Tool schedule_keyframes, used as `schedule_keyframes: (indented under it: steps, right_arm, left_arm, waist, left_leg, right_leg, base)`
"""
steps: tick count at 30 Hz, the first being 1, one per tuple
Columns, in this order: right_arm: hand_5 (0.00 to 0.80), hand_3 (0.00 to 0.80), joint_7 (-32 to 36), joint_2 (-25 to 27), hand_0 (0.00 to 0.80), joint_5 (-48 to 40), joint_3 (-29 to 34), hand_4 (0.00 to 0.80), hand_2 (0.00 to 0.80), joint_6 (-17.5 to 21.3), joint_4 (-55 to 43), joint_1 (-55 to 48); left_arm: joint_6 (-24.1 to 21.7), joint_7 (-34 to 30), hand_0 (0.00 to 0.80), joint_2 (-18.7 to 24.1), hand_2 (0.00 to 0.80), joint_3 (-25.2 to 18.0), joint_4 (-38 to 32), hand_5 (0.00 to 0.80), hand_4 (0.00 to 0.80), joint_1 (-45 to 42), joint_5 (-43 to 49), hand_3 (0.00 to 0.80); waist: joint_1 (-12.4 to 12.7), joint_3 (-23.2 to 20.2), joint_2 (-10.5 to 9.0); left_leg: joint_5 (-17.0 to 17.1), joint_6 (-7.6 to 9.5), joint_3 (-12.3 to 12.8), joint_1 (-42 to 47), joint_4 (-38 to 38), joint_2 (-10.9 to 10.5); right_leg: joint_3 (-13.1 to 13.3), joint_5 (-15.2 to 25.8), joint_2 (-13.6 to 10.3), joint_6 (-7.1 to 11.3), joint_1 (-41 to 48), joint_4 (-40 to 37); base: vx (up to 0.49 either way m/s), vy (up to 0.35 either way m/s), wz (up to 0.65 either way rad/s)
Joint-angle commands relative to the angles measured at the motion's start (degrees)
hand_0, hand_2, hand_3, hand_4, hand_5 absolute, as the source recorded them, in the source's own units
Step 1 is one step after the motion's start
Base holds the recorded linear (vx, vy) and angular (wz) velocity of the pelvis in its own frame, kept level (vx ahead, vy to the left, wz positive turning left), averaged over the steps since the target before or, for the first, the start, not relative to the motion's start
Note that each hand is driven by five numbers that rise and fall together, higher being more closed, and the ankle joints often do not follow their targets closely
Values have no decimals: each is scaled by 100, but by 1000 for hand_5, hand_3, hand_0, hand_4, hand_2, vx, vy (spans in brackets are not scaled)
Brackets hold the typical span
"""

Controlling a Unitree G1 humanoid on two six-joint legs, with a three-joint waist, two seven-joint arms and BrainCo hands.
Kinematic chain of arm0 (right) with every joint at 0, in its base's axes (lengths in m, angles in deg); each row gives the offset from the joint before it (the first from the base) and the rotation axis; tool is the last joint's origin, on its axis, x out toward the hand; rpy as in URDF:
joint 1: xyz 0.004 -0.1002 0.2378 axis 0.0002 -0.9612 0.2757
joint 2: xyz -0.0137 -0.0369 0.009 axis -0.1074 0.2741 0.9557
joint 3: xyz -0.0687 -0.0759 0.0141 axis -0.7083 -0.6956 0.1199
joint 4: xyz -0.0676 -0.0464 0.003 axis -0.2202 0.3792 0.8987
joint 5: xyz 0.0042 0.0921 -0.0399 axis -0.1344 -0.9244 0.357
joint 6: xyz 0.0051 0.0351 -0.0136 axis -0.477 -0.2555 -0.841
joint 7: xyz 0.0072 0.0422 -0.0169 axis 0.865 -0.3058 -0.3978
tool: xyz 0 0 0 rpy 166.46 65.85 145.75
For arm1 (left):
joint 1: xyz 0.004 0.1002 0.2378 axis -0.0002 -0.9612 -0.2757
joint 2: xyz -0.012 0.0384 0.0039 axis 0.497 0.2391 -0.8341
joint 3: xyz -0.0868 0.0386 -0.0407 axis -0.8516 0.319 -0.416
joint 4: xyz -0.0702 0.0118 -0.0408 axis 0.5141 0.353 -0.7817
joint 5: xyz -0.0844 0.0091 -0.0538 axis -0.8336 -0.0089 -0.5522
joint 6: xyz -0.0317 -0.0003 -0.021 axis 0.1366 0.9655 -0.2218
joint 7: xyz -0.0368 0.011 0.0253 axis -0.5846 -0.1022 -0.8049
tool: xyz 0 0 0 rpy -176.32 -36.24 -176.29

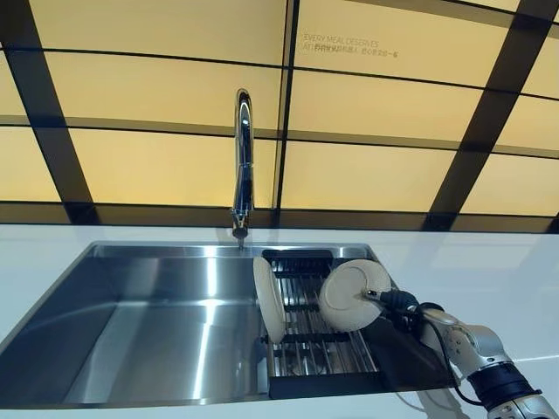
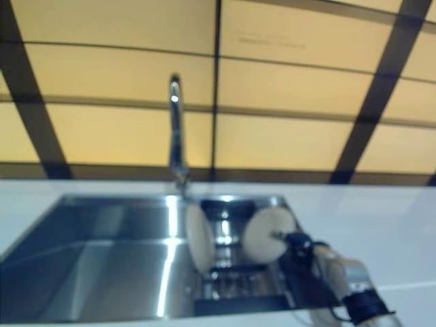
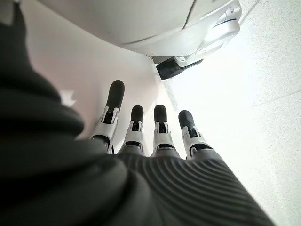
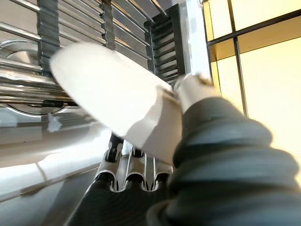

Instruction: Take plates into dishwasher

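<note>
Plates: two, one upright in the rack inside the sink, one standing there with right hand closing around it; left hand empty, fingers straight.

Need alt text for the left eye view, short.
The robot's right hand closes around a cream plate on edge in a black slatted rack at the right end of a steel sink. A second cream plate stands upright at the rack's left side, below a chrome faucet, with a white counter around and yellow panels behind.
</note>
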Motion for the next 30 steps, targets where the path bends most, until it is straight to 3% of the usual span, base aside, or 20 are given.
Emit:
schedule_keyframes:
  steps: [1, 10, 16, 22, 30]
  right_arm:
    - [800, 800, -33, 78, 800, -20, -82, 800, 800, 321, 292, 853]
    - [800, 800, 111, 85, 800, 159, -98, 800, 800, 386, 277, 869]
    - [800, 800, 120, 136, 800, 300, -31, 800, 800, 744, 26, 917]
    - [800, 800, 117, 186, 800, 213, 30, 800, 800, 864, -300, 934]
    - [800, 800, 176, 200, 800, 145, 237, 800, 800, 1317, -1238, 639]
  left_arm:
    - [-191, 17, 0, 51, 0, 268, 45, 0, 0, 630, -115, 0]
    - [-178, 20, 0, 43, 0, 266, 22, 0, 0, 631, -147, 0]
    - [-190, 44, 0, 32, 0, 274, 9, 0, 0, 619, -160, 0]
    - [-192, 46, 0, 40, 0, 253, -9, 0, 0, 594, -167, 0]
    - [-312, 94, 0, 15, 0, 118, 57, 0, 0, 484, -161, 0]
  waist:
    - [172, 52, -93]
    - [170, 43, -81]
    - [159, 64, -82]
    - [143, 63, -82]
    - [41, 41, -107]
  left_leg:
    - [-190, 22, 111, -13, 12, 23]
    - [-191, 23, 103, -18, 12, 14]
    - [-191, 23, 94, -7, 12, 19]
    - [-192, 16, 111, -12, 12, 22]
    - [-195, -1, 239, -34, 12, 55]
  right_leg:
    - [-117, -135, -94, 132, 186, 87]
    - [-119, -137, -92, 126, 180, 91]
    - [-113, -152, -91, 120, 179, 118]
    - [-102, -134, -85, 125, 179, 88]
    - [-76, -90, -58, 136, 125, 21]
  base:
    - [0, 0, 0]
    - [0, 0, 0]
    - [0, 0, 0]
    - [0, 0, 0]
    - [0, 0, 0]
